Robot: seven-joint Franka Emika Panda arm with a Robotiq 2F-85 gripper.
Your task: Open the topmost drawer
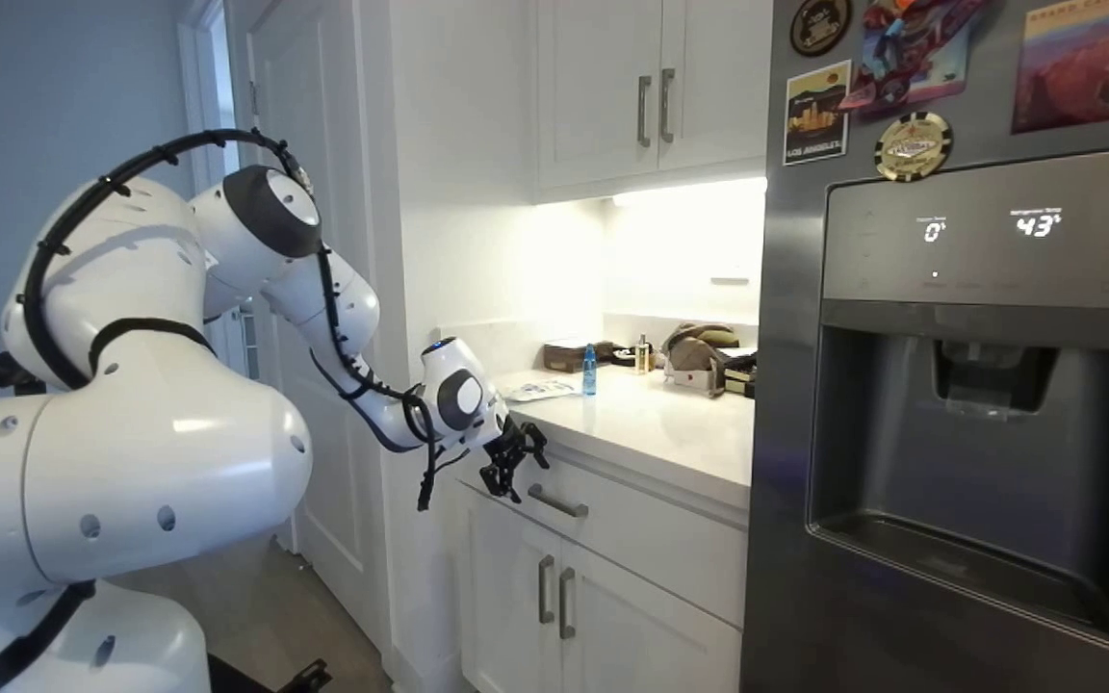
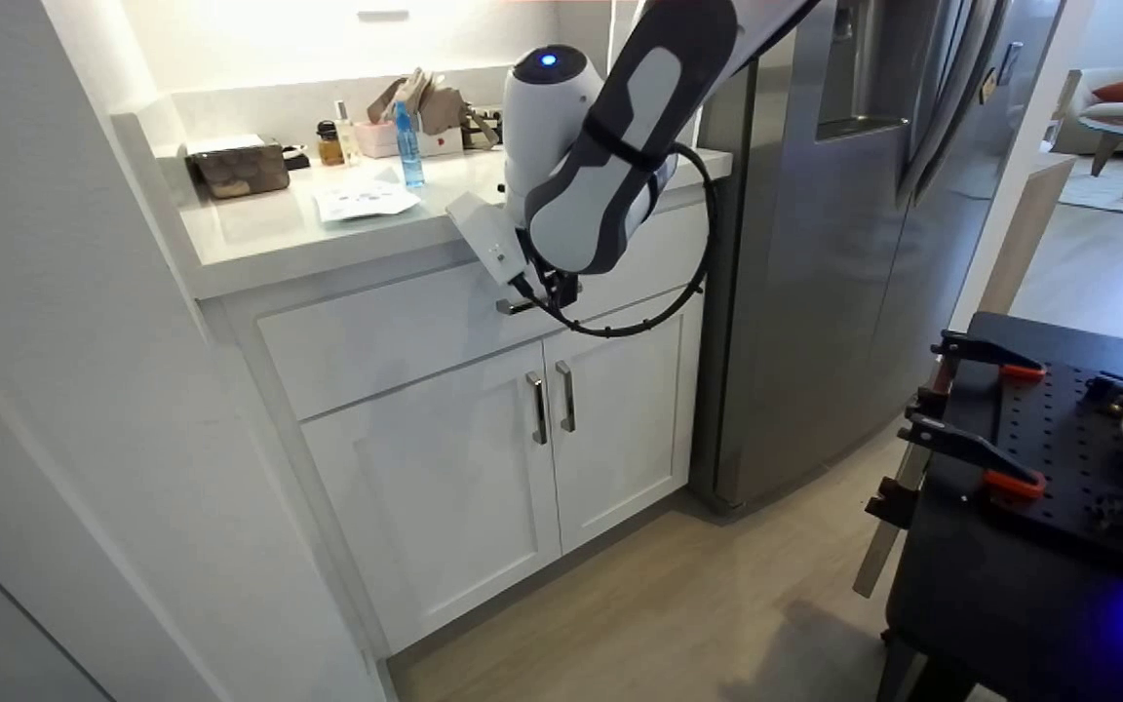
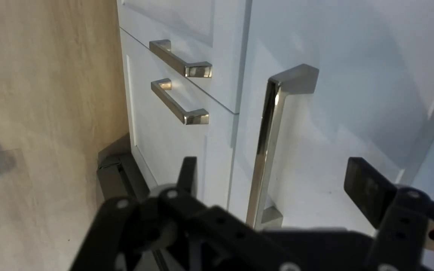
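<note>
From my station, left to right in an exterior view: white countertop [image 2: 259, 229], bearing the following. Brown case [image 2: 242, 174], its inside not visible to me. Amber jar [image 2: 329, 146], dark lid on. Slim clear bottle [image 2: 345, 141], upright, contents too small to make out. Printed white sheet [image 2: 364, 201], lying near the front edge, print illegible. Pink-and-white box [image 2: 382, 141], with brown and beige soft items [image 2: 440, 107] rising above it; whether these lie in it or over it I cannot tell. Blue bottle [image 2: 408, 156], upright near the box, fill level unclear. Beneath the countertop, above two cabinet doors [image 2: 425, 487]: topmost drawer [image 2: 376, 336], wide, white, closed, its interior hidden from me. Its horizontal bar handle [image 2: 515, 306] is partly covered here by my robot arm [image 2: 576, 219], whose upper length runs off the frame. Gripper [image 3: 271, 165], mostly masked here by the wrist; my wrist view shows its two fingers [image 3: 364, 184] well apart, the bar handle appearing between them, contact undetermined. Steel refrigerator [image 2: 815, 292], top cut off. Black table [image 2: 961, 585], cropped at the right, with black-and-orange clamps [image 2: 961, 444] along its edge.
</note>
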